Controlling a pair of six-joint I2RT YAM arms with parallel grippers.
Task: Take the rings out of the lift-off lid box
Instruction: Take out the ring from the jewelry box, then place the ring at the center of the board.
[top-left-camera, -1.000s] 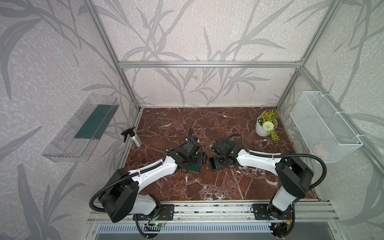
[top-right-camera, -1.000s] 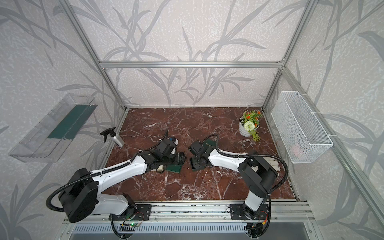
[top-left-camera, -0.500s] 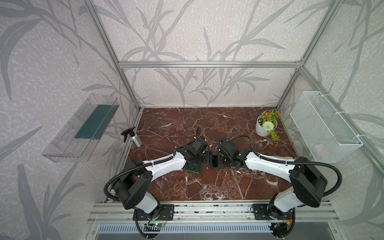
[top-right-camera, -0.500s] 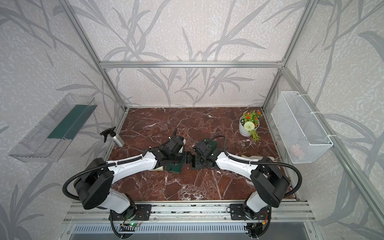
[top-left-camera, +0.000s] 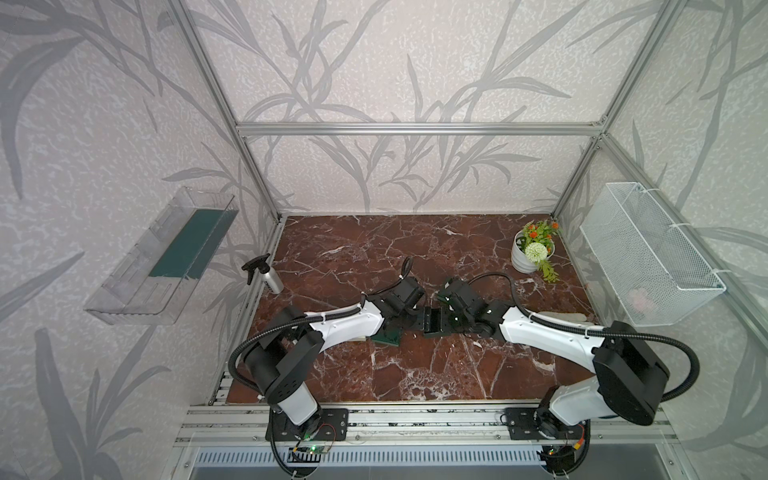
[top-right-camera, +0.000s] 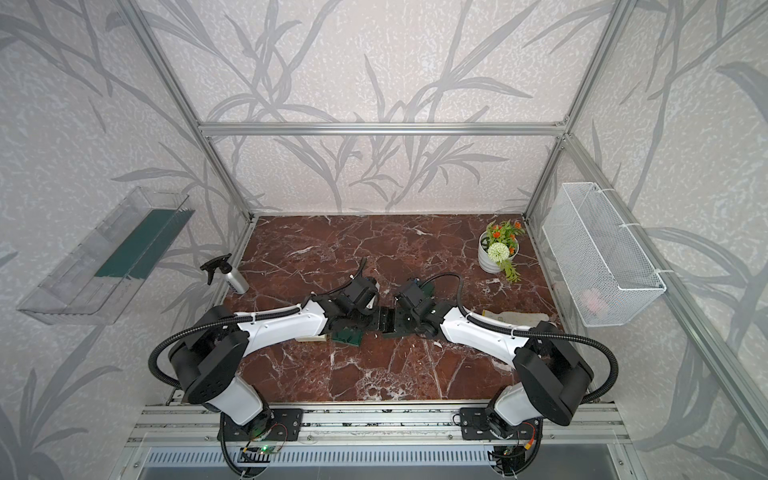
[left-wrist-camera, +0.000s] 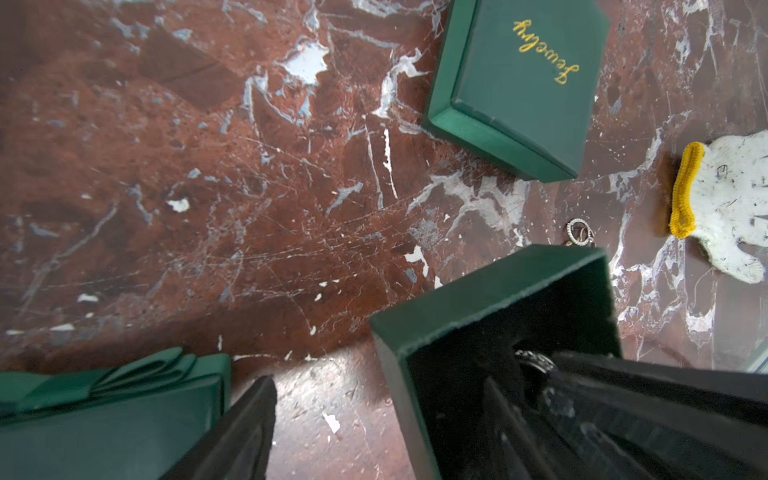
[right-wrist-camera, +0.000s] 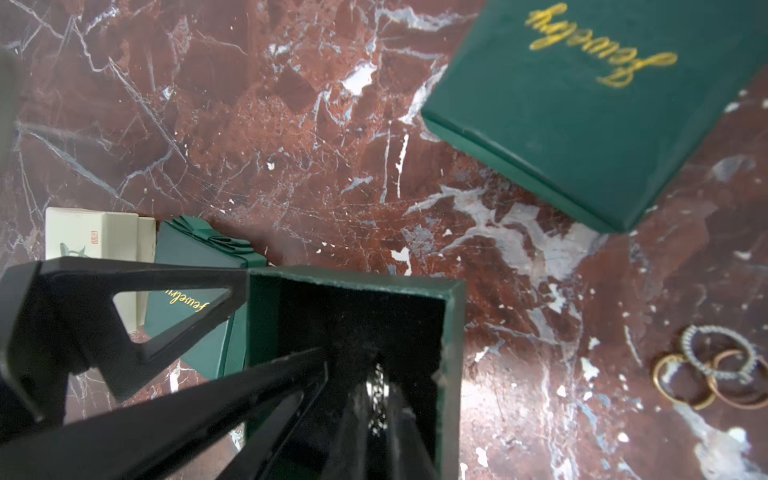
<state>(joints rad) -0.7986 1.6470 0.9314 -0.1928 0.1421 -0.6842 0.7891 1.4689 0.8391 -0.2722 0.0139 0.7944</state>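
Note:
The lift-off lid box's open green base (top-left-camera: 432, 321) (top-right-camera: 386, 321) sits at mid-table between both grippers. My right gripper (right-wrist-camera: 377, 382) reaches into its black inside (right-wrist-camera: 451, 332), shut on a sparkly ring (right-wrist-camera: 377, 409); that ring also shows in the left wrist view (left-wrist-camera: 536, 360). My left gripper (left-wrist-camera: 378, 390) stands open astride one wall of the box (left-wrist-camera: 490, 291), with one finger (left-wrist-camera: 249, 424) outside it and the other inside. Several rings (right-wrist-camera: 715, 368) (left-wrist-camera: 579, 233) lie loose on the marble beside the box. The green "Jewelry" lid (left-wrist-camera: 511, 83) (right-wrist-camera: 602, 104) lies flat nearby.
A second green box with a bow (left-wrist-camera: 104, 415) (right-wrist-camera: 199, 286) (top-left-camera: 386, 337) and a white box (right-wrist-camera: 91, 237) lie by the left gripper. A white glove with a yellow cuff (left-wrist-camera: 731, 199) lies under the right arm. A spray bottle (top-left-camera: 266, 276) and a flower pot (top-left-camera: 532, 255) stand further back.
The left arm has swung in, and the two grippers now meet at the box. The right gripper's fingers have gone inside it.

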